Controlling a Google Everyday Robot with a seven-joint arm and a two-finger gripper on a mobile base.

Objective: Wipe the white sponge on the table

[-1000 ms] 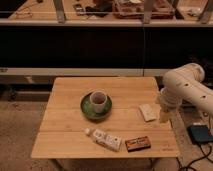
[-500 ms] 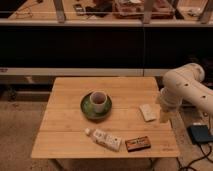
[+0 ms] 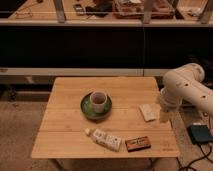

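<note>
**Gripper waits beside the sponge, no grasp yet**

No movement since the earlier frames: arm, sponge and the rest sit where they were. Gripper [image 3: 164, 115] hangs well up at the right edge of the counter [image 3: 65, 100], about midway along it, just beside the white sponge [image 3: 147, 112]. Open or closed, cannot tell. Sponge lies flat on the counter close to that right edge, not lifted. Likely reason for the pose: arm staged at the nearest edge for a short reach onto the sponge. Cup [image 3: 98, 101] stands on a green saucer [image 3: 87, 112] at the centre. White carton [image 3: 106, 139] and dark flat box [image 3: 138, 144] lie along the front edge, box toward the front right corner. These probably confine the wiping lane to the right edge and back right corner
</note>
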